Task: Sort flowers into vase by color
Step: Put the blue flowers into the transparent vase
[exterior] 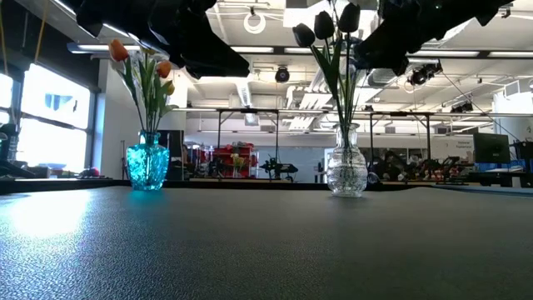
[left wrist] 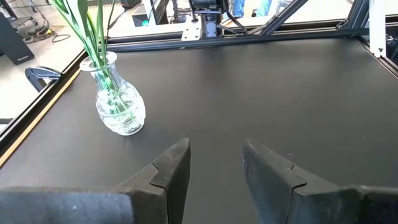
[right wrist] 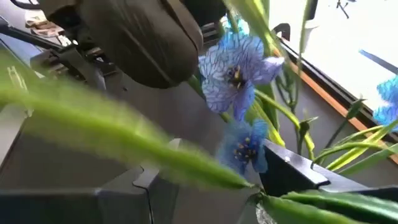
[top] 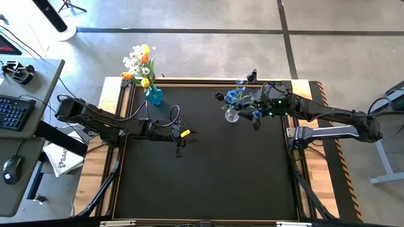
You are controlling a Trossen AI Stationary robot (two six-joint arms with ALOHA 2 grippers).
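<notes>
A clear glass vase (top: 232,116) stands on the black mat at the far right and holds blue sprays (top: 236,97) and dark tulips (exterior: 326,25). It also shows in the low view (exterior: 346,172) and the left wrist view (left wrist: 120,107). A blue vase (top: 153,95) at the far left holds white, orange and yellow flowers (top: 141,63). My right gripper (top: 255,120) is open close beside the clear vase, with blue blooms (right wrist: 239,68), a dark tulip (right wrist: 146,43) and green stems right before it (right wrist: 211,180). My left gripper (left wrist: 214,165) is open and empty over the mat's left middle (top: 180,144). My right gripper has a green stem (right wrist: 205,168) running across the gap between its open fingers, up to one finger (right wrist: 289,171). I cannot tell whether the stem touches that finger.
The mat (top: 208,183) lies inside a wooden frame with a raised rim. A desk with a keyboard (top: 12,113) and a mouse stands off the table's left. A dark tulip head from the clear vase shows over the far rim.
</notes>
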